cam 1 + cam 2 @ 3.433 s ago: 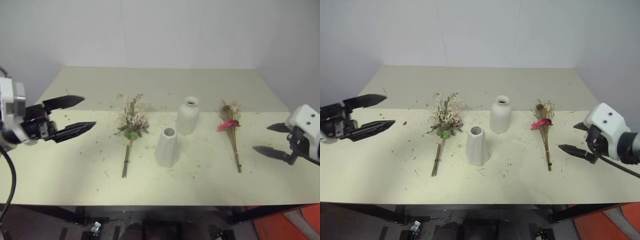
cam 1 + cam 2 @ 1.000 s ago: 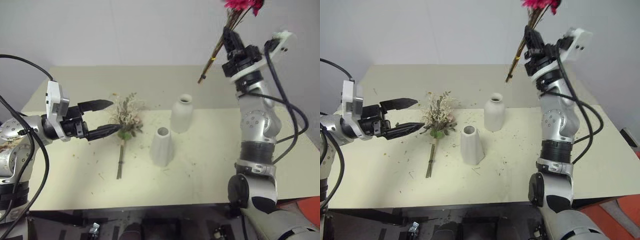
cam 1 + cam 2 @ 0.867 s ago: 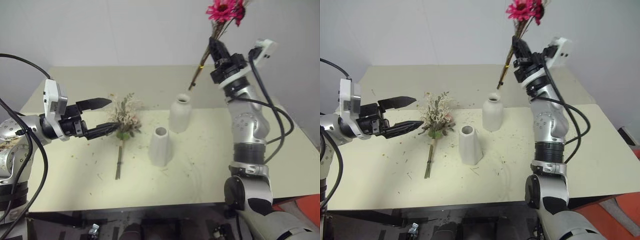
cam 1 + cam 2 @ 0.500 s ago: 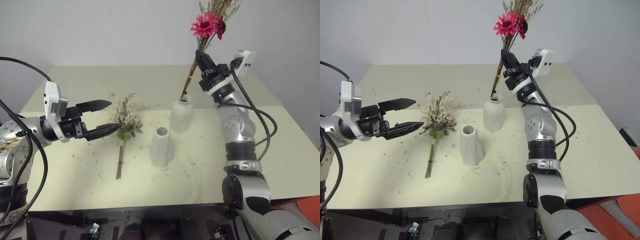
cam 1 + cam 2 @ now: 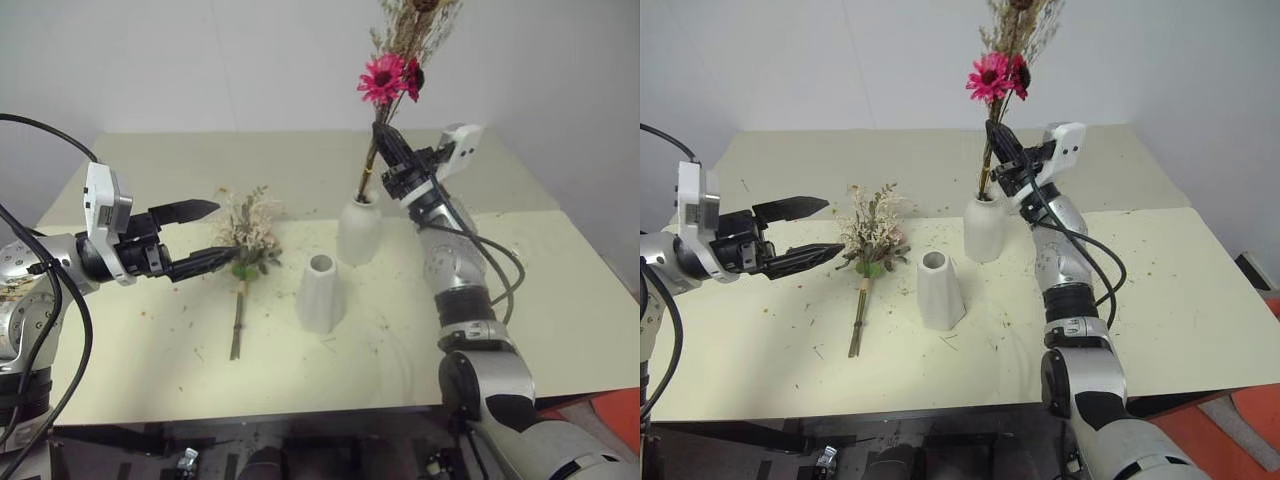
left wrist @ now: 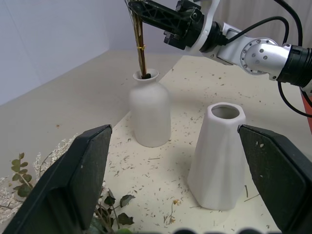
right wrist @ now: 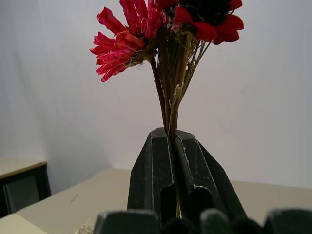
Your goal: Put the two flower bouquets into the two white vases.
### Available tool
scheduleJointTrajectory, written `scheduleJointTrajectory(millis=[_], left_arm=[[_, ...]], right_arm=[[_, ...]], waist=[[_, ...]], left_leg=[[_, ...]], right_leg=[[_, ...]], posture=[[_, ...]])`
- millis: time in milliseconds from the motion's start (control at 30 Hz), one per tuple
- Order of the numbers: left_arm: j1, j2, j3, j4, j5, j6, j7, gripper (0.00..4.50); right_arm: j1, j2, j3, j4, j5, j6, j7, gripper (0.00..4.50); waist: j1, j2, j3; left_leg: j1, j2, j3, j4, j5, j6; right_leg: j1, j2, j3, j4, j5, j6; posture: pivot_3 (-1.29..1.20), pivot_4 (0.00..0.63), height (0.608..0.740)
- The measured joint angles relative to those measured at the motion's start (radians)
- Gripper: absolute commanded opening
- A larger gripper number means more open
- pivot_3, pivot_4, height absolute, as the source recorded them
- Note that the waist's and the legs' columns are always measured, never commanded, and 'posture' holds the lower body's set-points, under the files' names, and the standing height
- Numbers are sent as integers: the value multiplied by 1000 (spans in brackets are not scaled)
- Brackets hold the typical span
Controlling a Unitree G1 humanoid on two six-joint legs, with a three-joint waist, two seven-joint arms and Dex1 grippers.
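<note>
The slim bouquet (image 5: 388, 75), with a bright pink flower and beige sprigs, stands nearly upright, its stem ends inside the neck of the rounded white vase (image 5: 358, 231). My right gripper (image 5: 383, 140) is shut on its stems just above the vase mouth; in the right wrist view the stems (image 7: 171, 124) rise from between the closed fingers. The tapered white vase (image 5: 319, 294) stands in front, empty. The bushier bouquet (image 5: 250, 236) lies flat on the table to the left. My left gripper (image 5: 203, 232) hovers open just left of its blooms, holding nothing.
The cream table (image 5: 560, 290) is strewn with dried flower bits. A white wall stands behind its far edge. In the left wrist view both vases (image 6: 150, 112) (image 6: 218, 156) stand ahead, between the open fingers.
My right arm has lifted the slim bouquet off the table and moved it to the left, and its stem ends now sit in the rounded vase's neck. The left gripper has moved in toward the bushier bouquet.
</note>
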Motion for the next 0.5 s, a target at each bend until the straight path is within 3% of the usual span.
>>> scheduleJointTrajectory(millis=[500], left_arm=[[30,3,19,-5,0,-8,8,4500]], right_arm=[[65,11,35,82,-72,-114,28,27]], waist=[[-1,0,0]], left_leg=[[2,0,2,-1,0,0]], right_leg=[[0,0,2,0,0,0]], posture=[[0,150,740]])
